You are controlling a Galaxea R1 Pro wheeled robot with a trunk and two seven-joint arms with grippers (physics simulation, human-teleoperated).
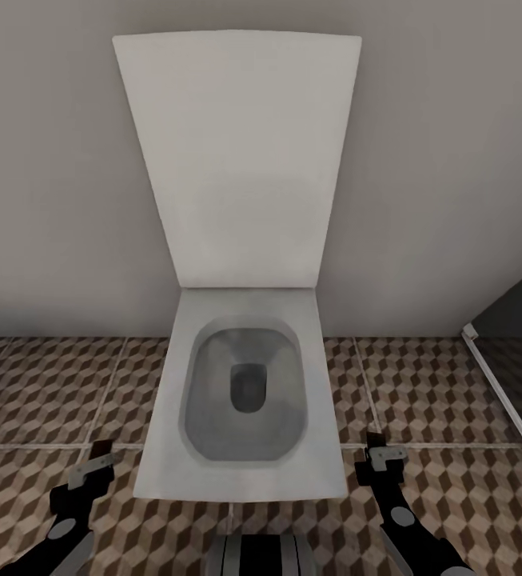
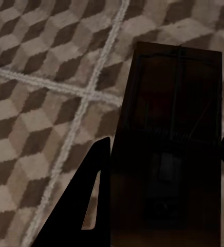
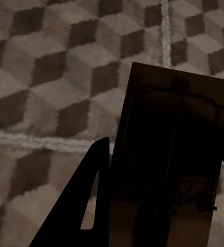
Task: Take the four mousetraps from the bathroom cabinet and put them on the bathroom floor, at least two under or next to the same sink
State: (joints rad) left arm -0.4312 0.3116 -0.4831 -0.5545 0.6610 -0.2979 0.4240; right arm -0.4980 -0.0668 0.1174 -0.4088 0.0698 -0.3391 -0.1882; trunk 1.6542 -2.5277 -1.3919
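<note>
I hold one mousetrap in each hand. My left gripper (image 1: 93,470) hangs low over the bathroom floor (image 1: 45,392), shut on a small flat mousetrap (image 1: 99,462). Seen from the left wrist, that dark-brown mousetrap (image 2: 168,118) with its wire parts sits between the black fingers (image 2: 89,206) over the cube-pattern tiles (image 2: 35,103). My right gripper (image 1: 380,464) is shut on another mousetrap (image 1: 387,454). From the right wrist, this mousetrap (image 3: 173,149) fills the space between the fingers (image 3: 86,206) above the floor (image 3: 50,77). The cabinet and the sink are out of view.
A white toilet (image 1: 245,448) with its lid (image 1: 237,160) raised stands straight ahead against the beige wall, between my two arms. A dark panel with a white frame (image 1: 504,392) runs along the right. Tiled floor lies open on both sides of the toilet.
</note>
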